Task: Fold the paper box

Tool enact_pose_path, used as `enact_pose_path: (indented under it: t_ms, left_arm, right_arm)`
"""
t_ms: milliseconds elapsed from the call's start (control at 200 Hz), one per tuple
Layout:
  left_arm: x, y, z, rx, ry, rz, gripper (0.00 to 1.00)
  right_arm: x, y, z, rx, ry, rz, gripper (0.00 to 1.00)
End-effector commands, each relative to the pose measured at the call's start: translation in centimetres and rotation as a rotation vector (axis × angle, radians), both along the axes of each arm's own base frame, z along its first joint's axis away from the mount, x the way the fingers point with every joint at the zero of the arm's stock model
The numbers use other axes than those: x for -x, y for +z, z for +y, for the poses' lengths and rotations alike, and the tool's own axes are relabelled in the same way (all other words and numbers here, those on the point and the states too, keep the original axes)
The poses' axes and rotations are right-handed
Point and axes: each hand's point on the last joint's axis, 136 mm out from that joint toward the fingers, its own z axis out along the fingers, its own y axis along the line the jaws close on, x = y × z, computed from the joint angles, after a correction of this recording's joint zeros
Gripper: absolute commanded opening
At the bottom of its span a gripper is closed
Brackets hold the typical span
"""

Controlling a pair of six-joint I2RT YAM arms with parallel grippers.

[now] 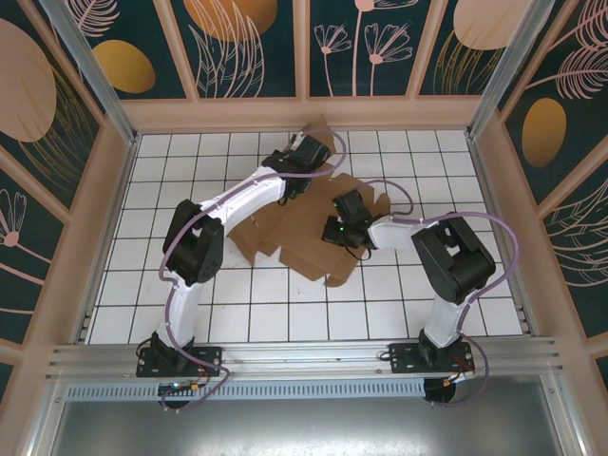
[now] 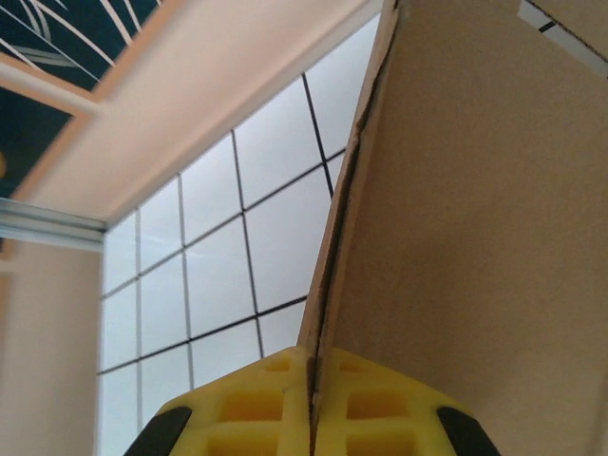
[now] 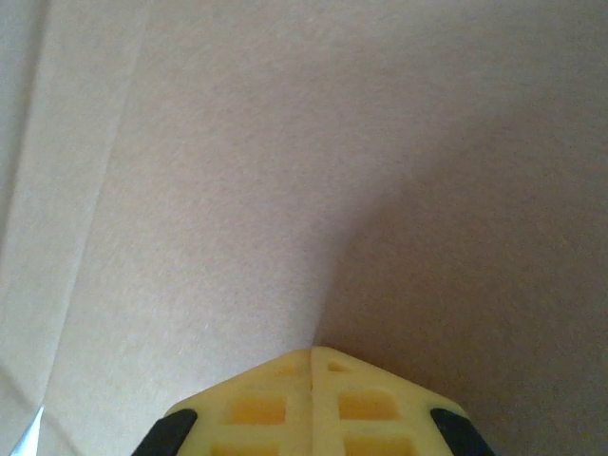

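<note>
Beneath and between both claws, a white table (image 1: 190,304) ruled with a dark grid covers the floor of a walled cell, seen from above. Under the claws, at the middle of that table, lies the paper box (image 1: 285,237). It is a plain brown cardboard sheet, mostly flat, with notched flaps reaching toward the near side and out to the left of the right claw. Two white arms with black joints rise from the near edge and bend inward over the sheet. The left claw (image 1: 312,171) sits at the far edge of the cardboard, where one flap stands up off the table just beyond it and to its right. From its wrist camera, its two yellow fingers (image 2: 247,413) are pressed shut on the thin edge of that raised flap. The edge runs straight up out of the seam between the fingertips, the brown face of the flap spreads to the claw's right, and the gridded table shows to its left. The right claw (image 1: 344,211) rests over the right-hand part of the sheet, nearer than the left claw and apart from it, with cardboard under and around it. From its wrist camera, its yellow fingers (image 3: 370,408) are closed tight, tip to tip, with brown cardboard directly ahead and a soft shadowed crease rising from the tips. Whether a layer of cardboard is pinched between them cannot be told.
</note>
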Motion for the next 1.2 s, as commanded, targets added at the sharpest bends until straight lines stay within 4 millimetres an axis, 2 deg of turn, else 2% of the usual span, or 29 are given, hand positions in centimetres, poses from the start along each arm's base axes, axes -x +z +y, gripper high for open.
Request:
enact_pose_path:
  t_ms: [0,110,190,295,320,350,415,485,621,691,761,841,1016,1086,1191]
  left_arm:
    - [-0.3,-0.7,-0.8,-0.089,0.009,-0.057,0.04]
    - [0.4,-1.6,-0.5,-0.177,0.011,-0.088,0.01]
    - [1.0,-1.3,-0.5,-0.229,0.010,-0.129,0.00]
    - [1.4,0.0,-0.4,-0.257,0.010,-0.183,0.00]
    - [1.5,0.2,-0.4,-0.263,0.006,-0.191,0.00]
    - [1.6,0.6,-0.4,-0.266,0.005,-0.202,0.00]
    - [1.7,1.0,-0.3,-0.276,0.001,-0.215,0.00]
    - [1.8,1.5,-0.3,-0.294,-0.001,-0.227,0.00]
    - [1.7,2.3,-0.1,-0.310,0.008,-0.244,0.00]
    - [1.7,2.6,-0.3,-0.313,0.009,-0.253,0.00]
    - [1.9,3.3,-0.6,-0.325,0.000,-0.268,0.00]
    - [2.2,3.8,-1.6,-0.338,-0.023,-0.287,0.00]
    - [2.6,3.6,-3.5,-0.369,-0.080,-0.296,0.00]
    - [2.8,3.2,-4.0,-0.390,-0.096,-0.290,0.00]
    - [3.2,2.8,-4.8,-0.412,-0.116,-0.291,0.00]
  right_arm:
    - [3.8,-1.4,4.4,-0.164,0.075,0.181,0.04]
    - [3.9,0.7,5.9,-0.328,0.053,0.173,0.05]
    - [3.5,2.4,5.6,-0.447,0.021,0.154,0.06]
    - [2.5,4.3,2.7,-0.560,-0.062,0.107,0.08]
    - [2.8,4.6,2.3,-0.574,-0.065,0.096,0.09]
    - [1.9,5.1,0.5,-0.589,-0.105,0.065,0.10]
    - [1.2,6.1,-1.5,-0.590,-0.134,0.022,0.13]
    - [0.4,6.0,-3.6,-0.495,-0.159,-0.006,0.16]
    - [-0.7,3.8,-9.1,-0.086,-0.265,-0.027,0.19]
    - [-0.4,2.6,-11.6,0.033,-0.349,0.006,0.14]
    - [0.4,1.5,-12.5,0.060,-0.390,0.044,0.08]
    - [1.0,0.4,-12.1,0.026,-0.387,0.073,0.04]
    - [2.0,-2.4,-9.2,-0.086,-0.313,0.183,0.00]
    - [2.4,-2.7,-7.7,-0.123,-0.283,0.198,0.00]
    - [2.9,-2.1,-4.4,-0.204,-0.201,0.211,0.00]
